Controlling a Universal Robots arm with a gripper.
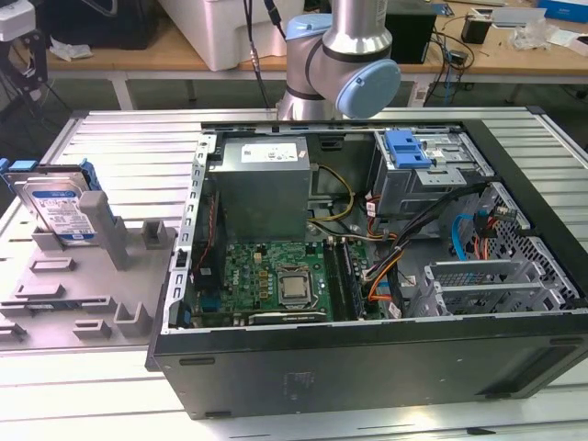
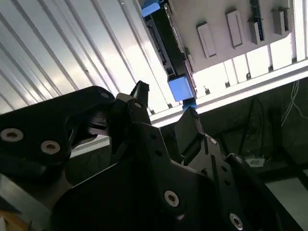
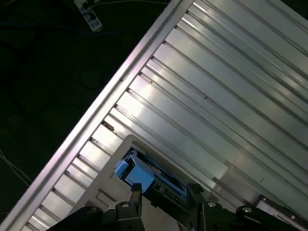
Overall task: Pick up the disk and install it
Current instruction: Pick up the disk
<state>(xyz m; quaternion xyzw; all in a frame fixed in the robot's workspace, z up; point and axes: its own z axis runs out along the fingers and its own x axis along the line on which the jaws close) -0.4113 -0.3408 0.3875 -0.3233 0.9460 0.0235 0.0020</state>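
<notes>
Silver arm (image 1: 354,23) rising at twelve o'clock in the exterior view, pale-blue joint (image 1: 366,87) at its lower end, black claw (image 2: 164,103) (image 3: 166,190) in both wrist views, fingers (image 2: 190,130) spread apart

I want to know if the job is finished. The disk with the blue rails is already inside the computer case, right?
No. The disk with the blue rails is not inside the computer case; it stands tilted in the grey holder beside the case, toward the exterior view's left. The exterior view shows this.
</notes>
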